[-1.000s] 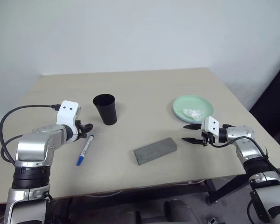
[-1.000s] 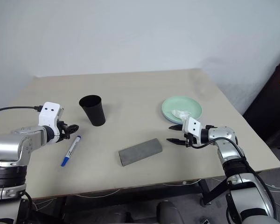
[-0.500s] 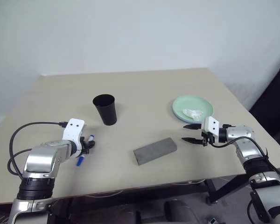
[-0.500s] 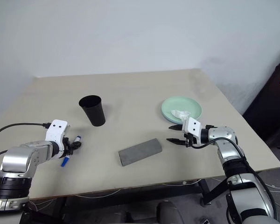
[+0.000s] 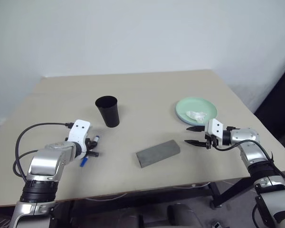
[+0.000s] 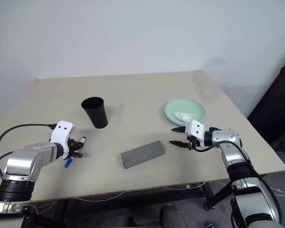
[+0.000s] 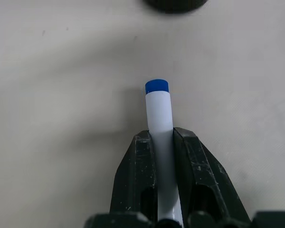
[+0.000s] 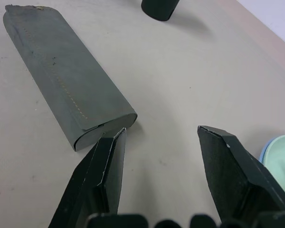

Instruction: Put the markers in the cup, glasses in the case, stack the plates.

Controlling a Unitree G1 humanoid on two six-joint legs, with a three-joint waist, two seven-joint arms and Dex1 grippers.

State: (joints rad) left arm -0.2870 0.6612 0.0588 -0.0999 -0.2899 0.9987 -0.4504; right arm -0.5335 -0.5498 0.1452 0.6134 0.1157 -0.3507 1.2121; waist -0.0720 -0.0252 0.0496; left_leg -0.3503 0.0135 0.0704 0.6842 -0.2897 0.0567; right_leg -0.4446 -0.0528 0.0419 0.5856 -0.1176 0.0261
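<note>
Near the bench's (image 5: 147, 90) front-left edge, the left hand (image 7: 164, 156) has its two black fingers (image 7: 141, 161) pressed against the sides of the marker (image 7: 158, 107), whose blue end points toward the cup (image 5: 107, 110). Light, stiff and smooth, the marker looks easy to lift but liable to swivel; a hold nearer mid-barrel would likely steady it, though whether it is off the bench surface cannot be told. Toward the front-right edge, the right hand (image 8: 161, 166) hovers with jaws wide and nothing between them, one fingertip (image 8: 115, 142) just beside the end of the grey case (image 5: 157, 153), which lies shut near the front-middle. Farther back on the right sits the mint green plate (image 5: 196, 110) bearing crumpled white paper (image 5: 196, 115); a pale blue rim beneath may be the second plate. The cup stands upright left of centre.
</note>
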